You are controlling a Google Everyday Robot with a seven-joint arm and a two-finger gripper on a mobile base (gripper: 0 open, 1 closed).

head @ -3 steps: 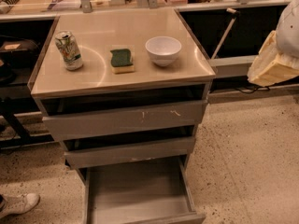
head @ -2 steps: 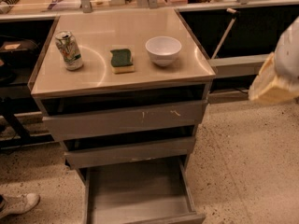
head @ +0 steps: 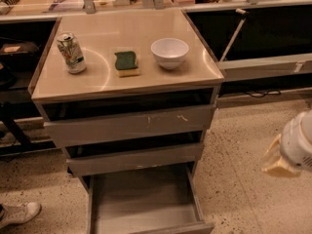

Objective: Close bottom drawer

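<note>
The bottom drawer (head: 144, 202) is pulled far out at the foot of the grey cabinet. It is a shallow grey box with thin side walls and looks empty inside. Its plain front runs along the bottom edge of the view. The middle drawer front (head: 135, 158) and the wide top drawer front (head: 129, 125) with white scratches sit above it, each slightly out. My gripper (head: 276, 162), beige on a white arm, hangs at the right edge of the view. It is over the floor, well to the right of the bottom drawer and apart from it.
On the cabinet top (head: 102, 79) stand a drink can (head: 71, 52), a green sponge (head: 126, 63) and a white bowl (head: 169, 52). A speckled floor (head: 239, 150) lies right of the cabinet. A shoe (head: 18, 213) is at bottom left. Dark shelving and a counter run behind.
My arm has dropped from the upper right edge to lower at the right, nearer the level of the drawers. The drawers and the things on top have not moved.
</note>
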